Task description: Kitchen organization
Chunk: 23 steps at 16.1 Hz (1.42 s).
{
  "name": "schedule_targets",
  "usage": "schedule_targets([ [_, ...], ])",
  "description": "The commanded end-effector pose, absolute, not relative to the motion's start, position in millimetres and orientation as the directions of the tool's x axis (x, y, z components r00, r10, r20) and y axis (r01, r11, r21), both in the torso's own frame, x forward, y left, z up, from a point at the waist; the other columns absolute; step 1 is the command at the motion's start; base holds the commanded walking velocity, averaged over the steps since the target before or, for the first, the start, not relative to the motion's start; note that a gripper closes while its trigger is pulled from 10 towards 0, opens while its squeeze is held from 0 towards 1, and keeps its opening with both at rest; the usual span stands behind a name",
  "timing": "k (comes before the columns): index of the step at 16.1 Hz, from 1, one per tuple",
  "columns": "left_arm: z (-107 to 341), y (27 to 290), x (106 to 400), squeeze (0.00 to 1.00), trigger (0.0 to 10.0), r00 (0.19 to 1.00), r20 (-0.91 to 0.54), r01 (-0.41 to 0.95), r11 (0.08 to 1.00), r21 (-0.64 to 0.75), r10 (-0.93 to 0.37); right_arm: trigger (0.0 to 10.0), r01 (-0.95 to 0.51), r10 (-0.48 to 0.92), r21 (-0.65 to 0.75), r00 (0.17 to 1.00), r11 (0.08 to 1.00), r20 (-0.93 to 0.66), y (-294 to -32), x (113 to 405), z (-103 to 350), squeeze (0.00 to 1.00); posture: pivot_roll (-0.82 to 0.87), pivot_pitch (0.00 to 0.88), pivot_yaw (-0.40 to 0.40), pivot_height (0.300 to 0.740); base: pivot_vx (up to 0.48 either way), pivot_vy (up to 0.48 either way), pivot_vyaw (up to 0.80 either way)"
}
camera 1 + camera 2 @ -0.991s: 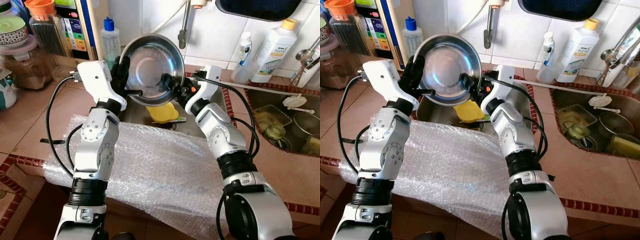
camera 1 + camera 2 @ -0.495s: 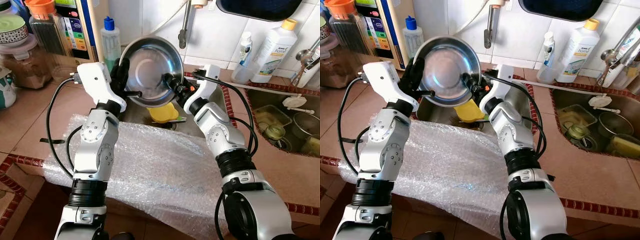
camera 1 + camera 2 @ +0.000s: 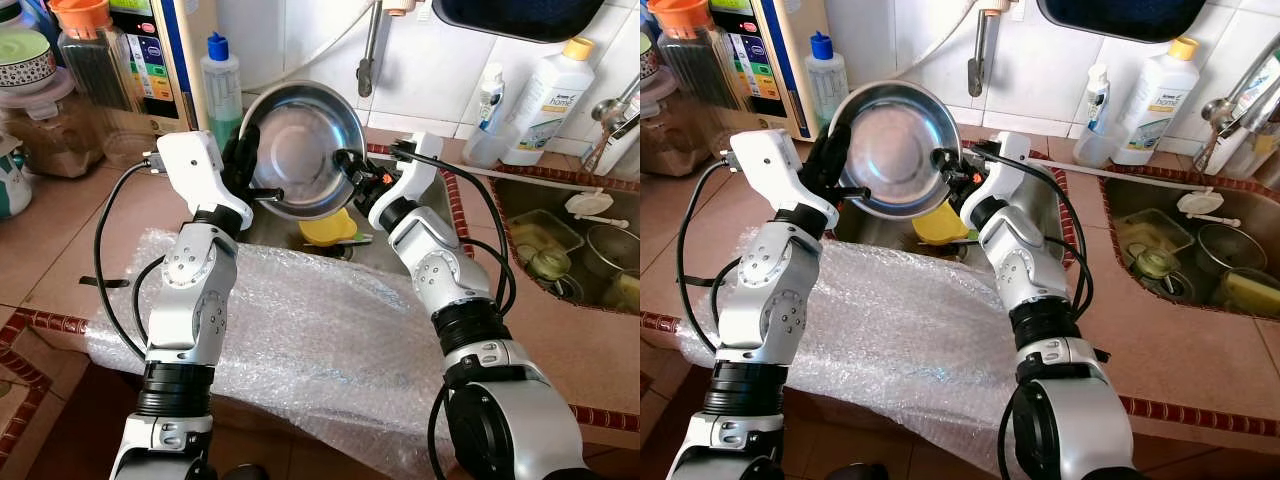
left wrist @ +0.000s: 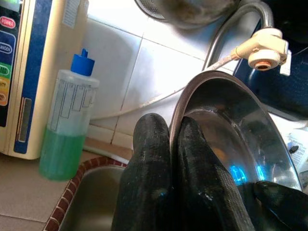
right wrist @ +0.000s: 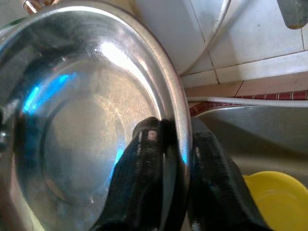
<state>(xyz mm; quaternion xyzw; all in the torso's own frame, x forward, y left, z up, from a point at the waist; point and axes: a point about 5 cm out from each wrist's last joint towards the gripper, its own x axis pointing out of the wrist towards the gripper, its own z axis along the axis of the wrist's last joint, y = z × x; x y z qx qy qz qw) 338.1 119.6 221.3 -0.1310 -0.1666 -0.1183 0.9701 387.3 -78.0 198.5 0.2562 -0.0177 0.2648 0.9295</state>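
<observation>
Currently both hands share one steel bowl (image 3: 305, 150), held on edge above the left sink basin (image 3: 1040, 215), its hollow facing back toward the robot. The left hand (image 3: 246, 165) is pinched on the rim at the bowl's left side, one finger inside and one behind, as the left wrist view shows with the fingers (image 4: 159, 173) closed tight over the metal edge. The right hand (image 3: 352, 170) is clamped the same way on the opposite rim; its fingers (image 5: 144, 168) straddle the lip with almost no gap. So the bowl lies directly between the two hands, its flat face upright and its rim line running from one hand to the other, neither arm nearer than the other. Just below the right hand sits a yellow dish (image 3: 327, 226) in the basin, and nearer the robot a sheet of bubble wrap (image 3: 330, 340) covers the counter (image 3: 60, 240). Any next move probably depends on both hands travelling together, or one letting go first, since a lone pinch on the rim could let the bowl swing.
</observation>
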Motion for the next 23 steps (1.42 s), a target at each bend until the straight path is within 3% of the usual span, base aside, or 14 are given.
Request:
schedule_targets([
  [1, 227, 111, 334, 0.0, 10.0, 0.89, 0.384, 0.336, 0.923, -0.189, -0.245, 0.0, -0.447, 0.429, 0.477, 0.89, 0.757, 0.153, -89, 392, 202, 0.0, 0.11, 0.062, -0.064, 0.74, 0.0, 0.0, 0.0],
  [2, 227, 111, 334, 0.07, 10.0, 0.89, 0.381, 0.338, 0.922, -0.189, -0.248, 0.0, -0.439, 0.422, 0.48, 0.894, 0.76, 0.15, -89, 392, 201, 0.0, 0.11, 0.062, -0.063, 0.74, 0.0, 0.0, 0.0],
  [4, 226, 111, 334, 0.08, 10.0, 0.892, 0.378, 0.337, 0.923, -0.187, -0.249, 0.0, -0.435, 0.418, 0.485, 0.896, 0.759, 0.148, -90, 393, 200, 0.0, 0.11, 0.061, -0.063, 0.74, 0.0, 0.0, 0.0],
  [5, 226, 111, 334, 0.13, 10.0, 0.892, 0.377, 0.337, 0.923, -0.188, -0.249, 0.0, -0.434, 0.418, 0.485, 0.896, 0.759, 0.147, -90, 393, 200, 0.0, 0.11, 0.061, -0.063, 0.74, 0.0, 0.0, 0.0],
  [6, 226, 110, 334, 1.0, 10.0, 0.891, 0.374, 0.344, 0.92, -0.188, -0.257, 0.0, -0.43, 0.415, 0.492, 0.898, 0.757, 0.145, -91, 393, 199, 0.0, 0.11, 0.059, -0.064, 0.74, 0.0, 0.0, 0.0],
  [15, 193, 114, 327, 1.0, 10.0, 0.925, 0.227, 0.335, 0.935, -0.118, -0.303, 0.0, -0.281, 0.265, 0.512, 0.958, 0.812, 0.105, -100, 401, 198, 0.0, 0.13, 0.062, -0.063, 0.74, 0.0, 0.0, 0.0],
  [23, 148, 128, 298, 1.0, 10.0, 0.947, 0.021, 0.32, 0.947, -0.011, -0.32, 0.0, 0.004, 0.01, 0.309, 0.999, 0.951, -0.044, -127, 405, 171, 0.0, 0.17, 0.067, -0.057, 0.74, 0.0, 0.0, 0.0],
])
